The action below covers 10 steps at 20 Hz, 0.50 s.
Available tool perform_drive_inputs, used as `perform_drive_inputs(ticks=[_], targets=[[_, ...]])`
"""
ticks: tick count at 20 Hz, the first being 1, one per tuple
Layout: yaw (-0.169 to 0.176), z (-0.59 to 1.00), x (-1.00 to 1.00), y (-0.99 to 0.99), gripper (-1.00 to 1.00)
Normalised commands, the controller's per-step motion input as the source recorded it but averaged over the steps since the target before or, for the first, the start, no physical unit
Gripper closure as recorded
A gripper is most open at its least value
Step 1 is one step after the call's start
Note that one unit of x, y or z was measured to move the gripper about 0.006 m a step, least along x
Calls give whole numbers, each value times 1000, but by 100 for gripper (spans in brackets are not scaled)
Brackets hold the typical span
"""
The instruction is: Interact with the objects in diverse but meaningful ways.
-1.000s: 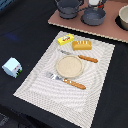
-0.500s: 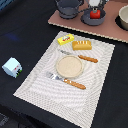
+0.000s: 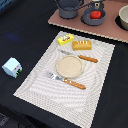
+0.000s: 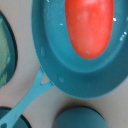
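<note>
The red tomato (image 4: 89,27) lies in the frying pan (image 4: 65,70) directly beneath the hand (image 3: 97,7), whose opening I cannot tell.

I count one red tomato (image 3: 95,15), sitting in one grey frying pan (image 3: 89,19), and my wrist camera shows that same single tomato (image 4: 89,27) in that one pan (image 4: 65,70). Beside it stands one dark pot (image 3: 69,8), and one pale bowl (image 3: 123,17) at the edge, possibly a cup (it is cut off). One bread loaf (image 3: 82,45), one yellow butter packet (image 3: 65,39), one blue-white carton (image 3: 12,67). One round tan plate (image 3: 69,66), one fork (image 3: 66,80), one knife (image 3: 81,56), one striped placemat (image 3: 50,95).
</note>
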Motion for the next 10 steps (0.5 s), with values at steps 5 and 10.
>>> perform_drive_inputs(ticks=[5,10], targets=[[36,175,-331,-695,-100],[40,41,-279,-717,-100]])
